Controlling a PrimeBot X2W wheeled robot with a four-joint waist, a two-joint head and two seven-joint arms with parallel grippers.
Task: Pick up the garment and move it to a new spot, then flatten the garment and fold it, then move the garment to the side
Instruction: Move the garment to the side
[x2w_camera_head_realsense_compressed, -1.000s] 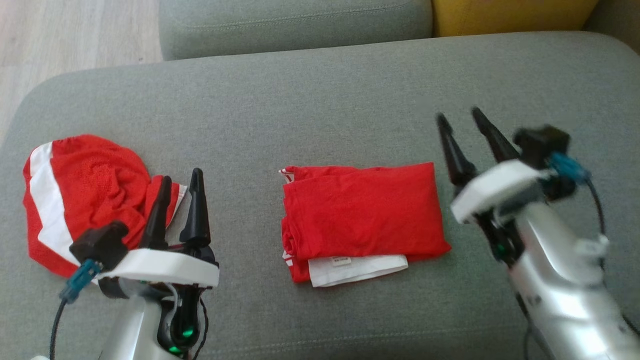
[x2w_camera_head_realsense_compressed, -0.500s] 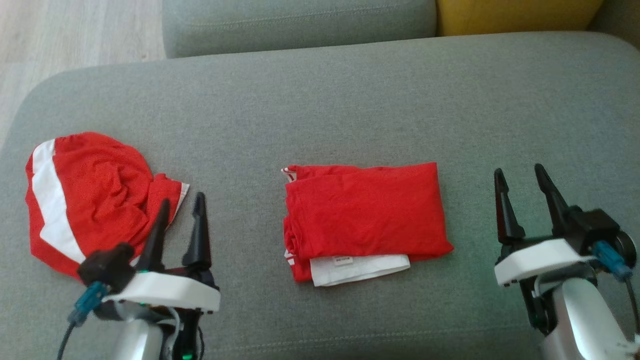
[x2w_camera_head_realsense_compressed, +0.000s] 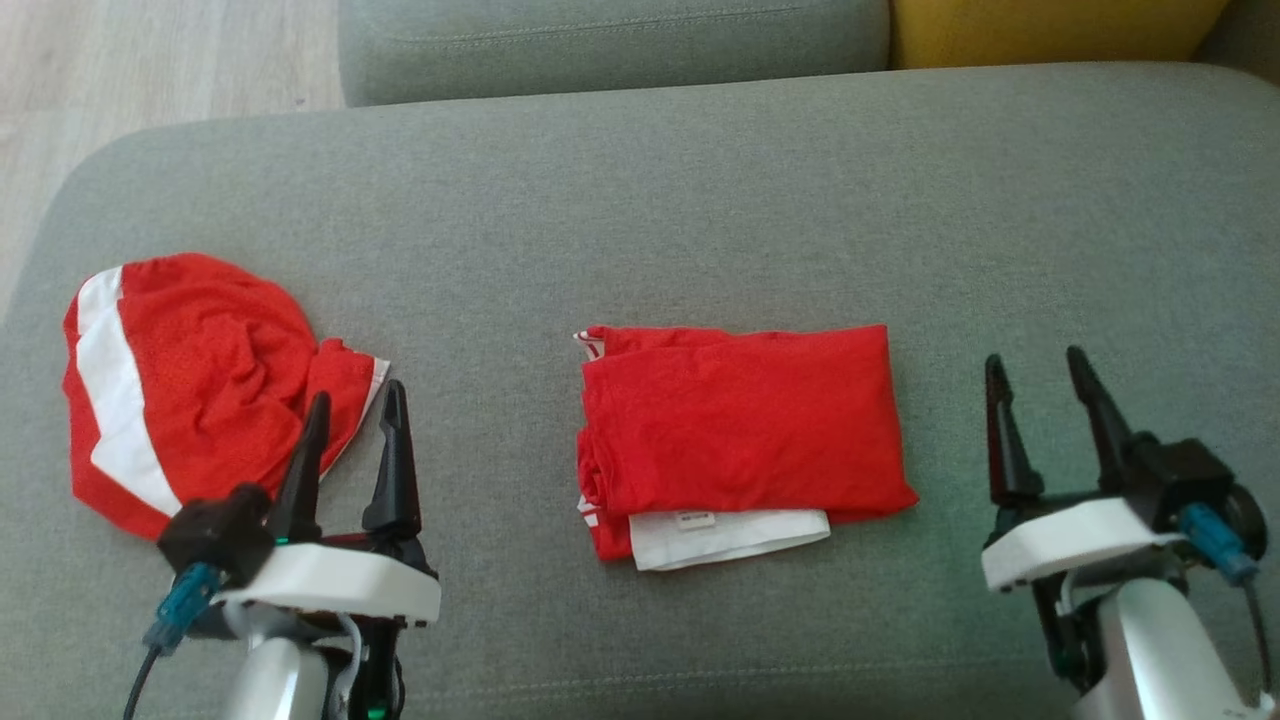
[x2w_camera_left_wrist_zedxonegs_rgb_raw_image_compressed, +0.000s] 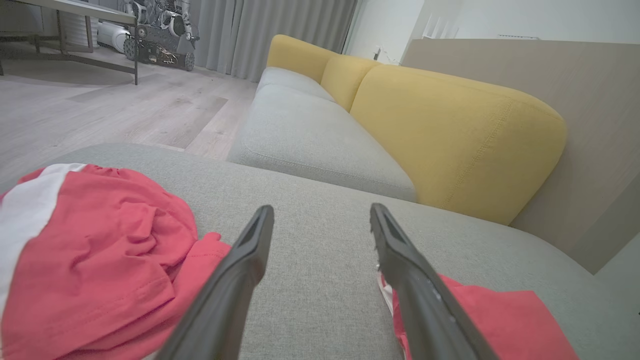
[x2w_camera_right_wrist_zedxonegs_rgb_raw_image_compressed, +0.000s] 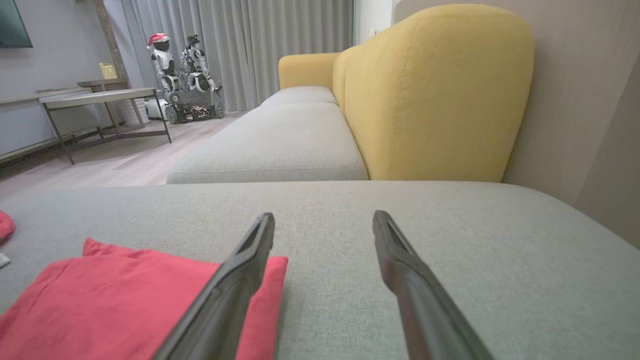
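A red garment (x2w_camera_head_realsense_compressed: 745, 420) lies folded into a rectangle on the middle of the grey sofa seat (x2w_camera_head_realsense_compressed: 640, 200), a white labelled layer showing under its near edge. A second red garment with a white stripe (x2w_camera_head_realsense_compressed: 190, 370) lies crumpled at the left. My left gripper (x2w_camera_head_realsense_compressed: 356, 392) stands open just right of the crumpled one, holding nothing; in the left wrist view (x2w_camera_left_wrist_zedxonegs_rgb_raw_image_compressed: 321, 209) the crumpled cloth (x2w_camera_left_wrist_zedxonegs_rgb_raw_image_compressed: 100, 260) is on its left and the folded one (x2w_camera_left_wrist_zedxonegs_rgb_raw_image_compressed: 500, 320) on its right. My right gripper (x2w_camera_head_realsense_compressed: 1033, 356) is open and empty, right of the folded garment (x2w_camera_right_wrist_zedxonegs_rgb_raw_image_compressed: 125, 300), over bare cushion (x2w_camera_right_wrist_zedxonegs_rgb_raw_image_compressed: 324, 216).
A second grey seat cushion (x2w_camera_head_realsense_compressed: 600, 40) and a yellow backrest (x2w_camera_head_realsense_compressed: 1050, 25) lie beyond the seat. Wooden floor (x2w_camera_head_realsense_compressed: 150, 60) shows at the far left past the rounded seat edge. A table (x2w_camera_right_wrist_zedxonegs_rgb_raw_image_compressed: 100, 97) and other robots (x2w_camera_right_wrist_zedxonegs_rgb_raw_image_compressed: 185, 75) stand far across the room.
My right gripper has drawn back from beside the folded garment's far right corner toward the seat's near right. The left gripper pulled back slightly. The camera shifted a little.
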